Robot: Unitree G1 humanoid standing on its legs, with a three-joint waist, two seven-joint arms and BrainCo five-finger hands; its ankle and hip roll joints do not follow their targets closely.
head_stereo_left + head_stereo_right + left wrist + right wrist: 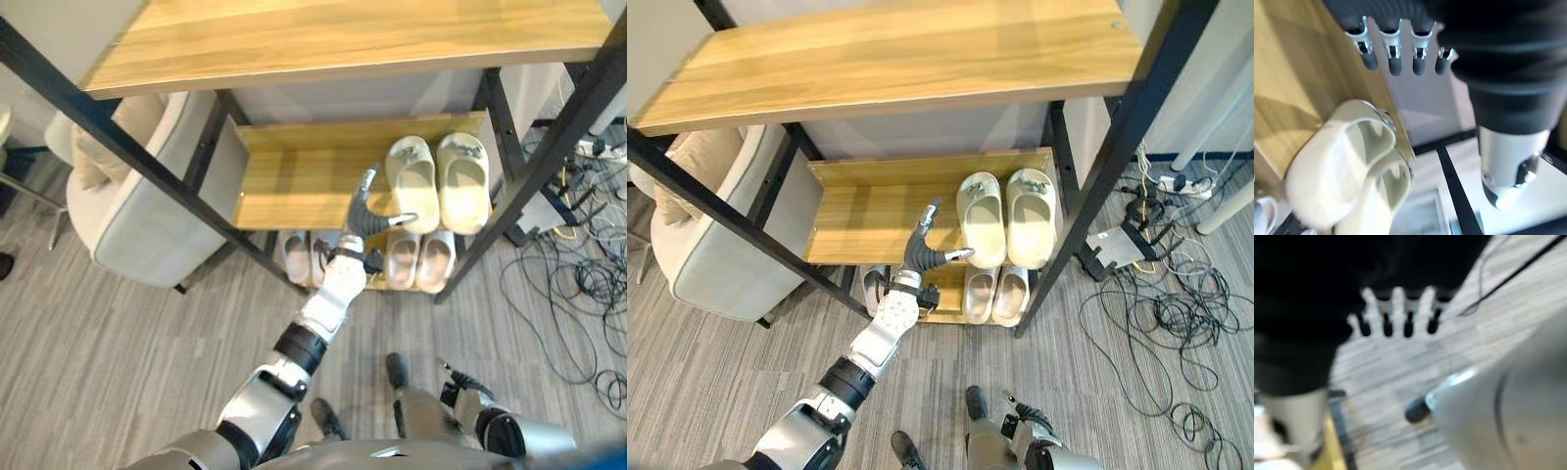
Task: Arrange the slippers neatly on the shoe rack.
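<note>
My left hand: my left hand (370,217) is raised at the front edge of the middle shelf (294,186), fingers straight and spread, thumb stuck out toward the slippers; it grips nothing.
Thumb contact: in the eye views the thumb tip lies at the heel end of the nearer slipper; I cannot tell whether it touches or stops just short.
My right hand: my right hand (1396,318) hangs low beside me over the floor, fingers straight and relaxed, empty and well apart from the rack.
Task's thing: the cream slipper pair (438,182) sits side by side at the right end of the middle shelf, the two slippers touching or nearly so.
Direction from hand: the pair lies to the right of my left hand and a little deeper into the shelf; the nearer slipper is just beside my thumb.
Long axis: each slipper runs front to back on the shelf, the two roughly parallel.
Pointing: the strap ends face the back of the rack, the other ends face me at the front edge.
Nearer arm: my left by far, I judge; any nudge to square the pair would fall to it.
Other pairs: a pinkish pair (419,258) on the bottom shelf, directly below the cream pair, and a grey pair (299,257) beside it, partly hidden by my wrist.
Bare room: the left part of the middle shelf is bare wood.
</note>
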